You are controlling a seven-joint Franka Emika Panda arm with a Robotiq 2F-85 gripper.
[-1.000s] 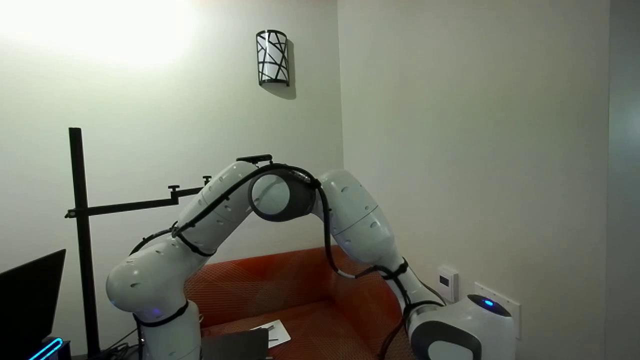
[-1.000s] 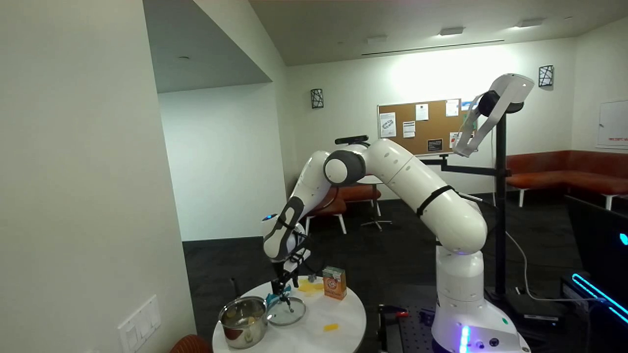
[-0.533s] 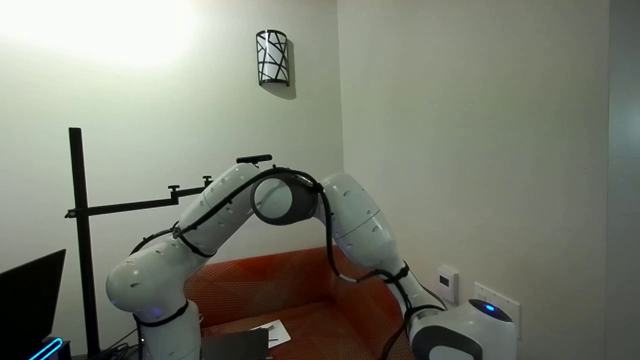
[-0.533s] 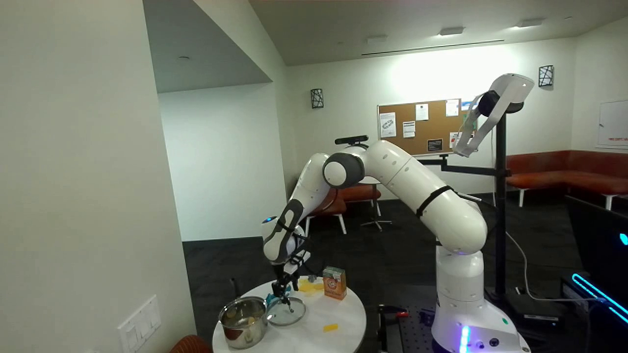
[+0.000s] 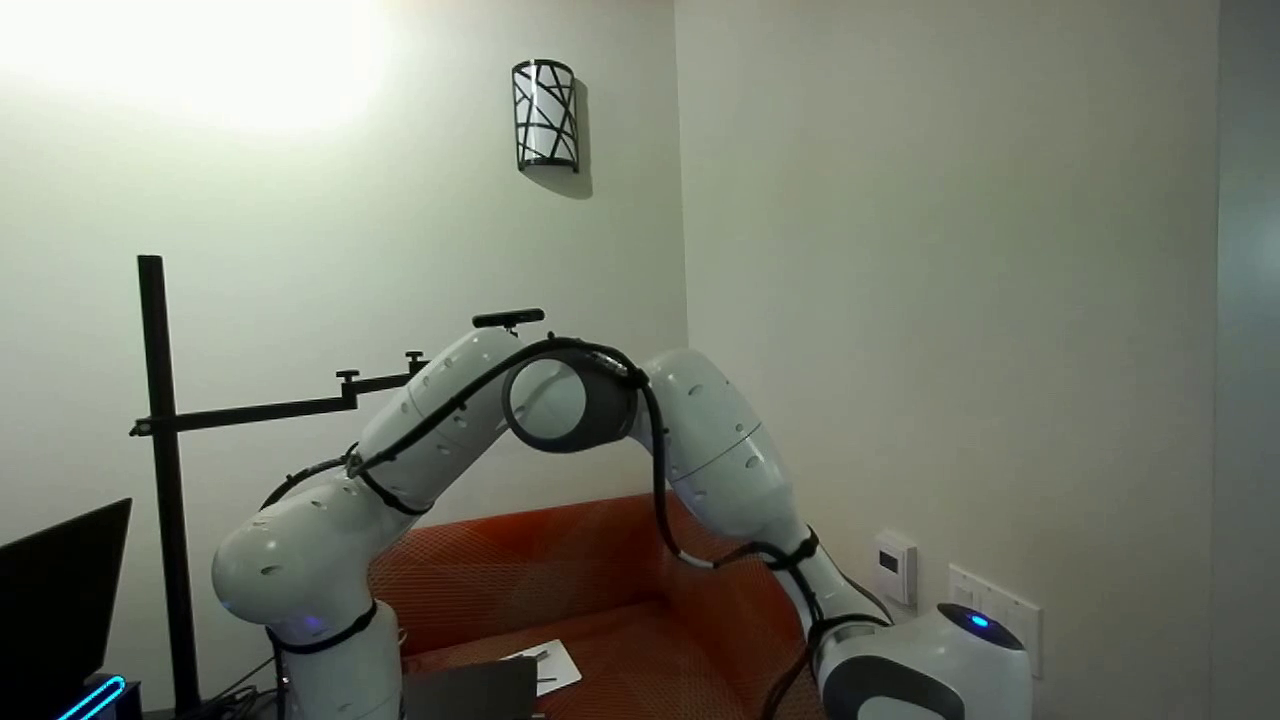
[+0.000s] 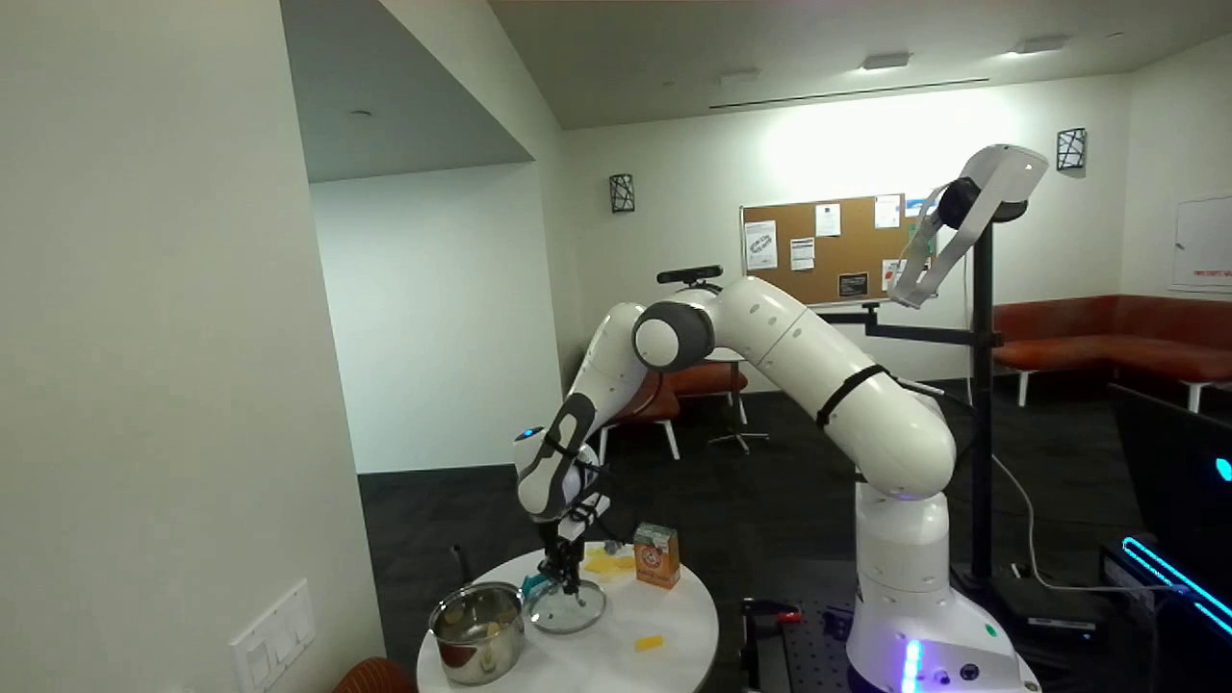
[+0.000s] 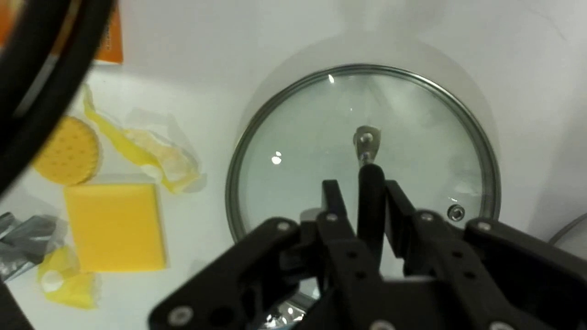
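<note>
A round glass lid (image 7: 293, 128) with a metal rim lies on the white table, also seen in an exterior view (image 6: 568, 616). Its black loop handle (image 7: 371, 197) rises from a metal bracket. My gripper (image 7: 362, 185) stands around that handle with narrowed jaws. The right finger is up against the handle or very near it. Between the left finger (image 7: 331, 190) and the handle a gap shows. In an exterior view the gripper (image 6: 572, 585) is low over the lid, and where the handle ends below the jaws is hidden.
A steel pot (image 6: 478, 643) stands beside the lid. Behind is an orange box (image 6: 656, 555). To the lid's left in the wrist view lie a yellow square block (image 7: 114, 229), a yellow disc (image 7: 69, 151), crumpled yellow wrapping (image 7: 142, 156) and silver foil (image 7: 27, 240).
The jaws have closed in around the handle. In an exterior view the lid has shifted slightly to the right and back. The arm has sunk a little.
</note>
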